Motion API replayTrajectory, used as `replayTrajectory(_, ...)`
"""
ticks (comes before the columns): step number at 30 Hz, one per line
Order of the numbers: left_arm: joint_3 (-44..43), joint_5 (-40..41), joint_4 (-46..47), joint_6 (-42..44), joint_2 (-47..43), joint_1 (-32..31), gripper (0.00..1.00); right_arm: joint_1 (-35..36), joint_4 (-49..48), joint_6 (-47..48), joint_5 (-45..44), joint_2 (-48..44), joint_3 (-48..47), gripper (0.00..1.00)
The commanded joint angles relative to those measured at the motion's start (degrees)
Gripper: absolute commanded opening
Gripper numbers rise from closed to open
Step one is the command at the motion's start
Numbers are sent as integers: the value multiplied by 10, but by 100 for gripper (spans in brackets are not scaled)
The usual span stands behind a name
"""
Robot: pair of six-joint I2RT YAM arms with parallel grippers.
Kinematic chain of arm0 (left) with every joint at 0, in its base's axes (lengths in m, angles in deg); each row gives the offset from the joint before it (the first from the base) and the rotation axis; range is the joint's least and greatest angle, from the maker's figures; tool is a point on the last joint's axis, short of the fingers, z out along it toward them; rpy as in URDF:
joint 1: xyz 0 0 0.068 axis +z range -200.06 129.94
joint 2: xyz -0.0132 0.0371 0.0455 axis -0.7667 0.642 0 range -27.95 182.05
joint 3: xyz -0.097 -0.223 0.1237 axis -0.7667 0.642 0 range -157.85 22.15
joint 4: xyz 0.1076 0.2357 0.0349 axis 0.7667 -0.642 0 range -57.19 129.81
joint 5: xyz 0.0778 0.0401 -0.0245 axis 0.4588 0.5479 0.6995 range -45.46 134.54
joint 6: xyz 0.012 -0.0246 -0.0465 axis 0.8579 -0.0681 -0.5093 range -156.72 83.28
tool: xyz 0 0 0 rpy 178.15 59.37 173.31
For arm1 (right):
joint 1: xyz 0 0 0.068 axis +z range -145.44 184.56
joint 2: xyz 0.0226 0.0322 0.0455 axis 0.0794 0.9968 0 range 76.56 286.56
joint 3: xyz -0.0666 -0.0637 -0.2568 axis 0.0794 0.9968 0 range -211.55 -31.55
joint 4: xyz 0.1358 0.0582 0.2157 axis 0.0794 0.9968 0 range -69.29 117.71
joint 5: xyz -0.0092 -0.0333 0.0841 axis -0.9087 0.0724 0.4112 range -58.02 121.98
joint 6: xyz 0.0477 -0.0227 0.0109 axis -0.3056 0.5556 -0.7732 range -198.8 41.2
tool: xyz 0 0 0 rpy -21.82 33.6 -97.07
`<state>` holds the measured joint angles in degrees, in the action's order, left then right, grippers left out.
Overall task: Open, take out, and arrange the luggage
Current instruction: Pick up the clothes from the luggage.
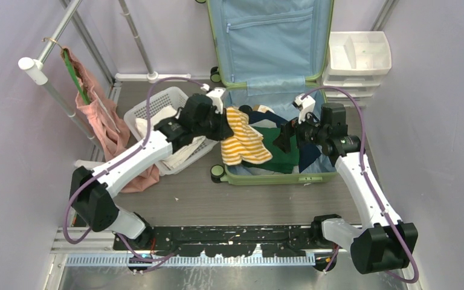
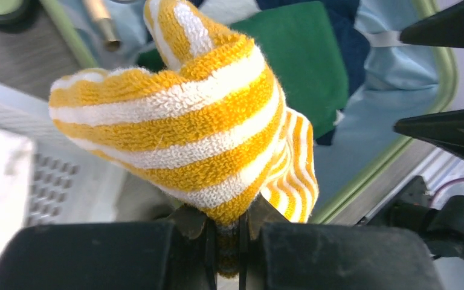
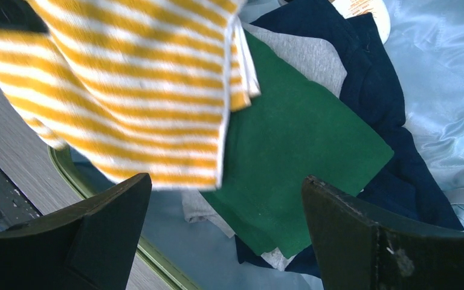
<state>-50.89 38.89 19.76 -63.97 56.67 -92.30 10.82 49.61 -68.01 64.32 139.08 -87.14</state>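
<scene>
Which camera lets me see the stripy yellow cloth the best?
The top external view: almost the whole yellow-and-white striped cloth hangs from the left gripper over the open luggage. The left wrist view shows only the bunched part pinched between the fingers, very close. The right wrist view shows its lower part, cut off at the top.

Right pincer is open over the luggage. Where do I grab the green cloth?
Pinch the green cloth at its free corner on the navy garment, coming straight down. It lies flat, so only an edge will likely bunch up, and the striped towel in the left pincer hangs over its other side.
</scene>
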Motion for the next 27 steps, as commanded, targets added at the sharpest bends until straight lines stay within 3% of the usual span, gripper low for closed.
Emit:
replayTrajectory(1,-82,-22,-147,105,-12,34,0,-2,-21,16,-6,-1,0,100)
replayTrajectory(8,-155,51,-287,209,18,80,0,-1,-19,19,-4,7,2,100)
replayTrajectory(17,-180,140,-301,268,56,131,0,-2,-17,25,-3,11,4,100)
replayTrajectory(27,-181,300,-286,455,139,145,0,-1,-16,30,-2,10,4,100)
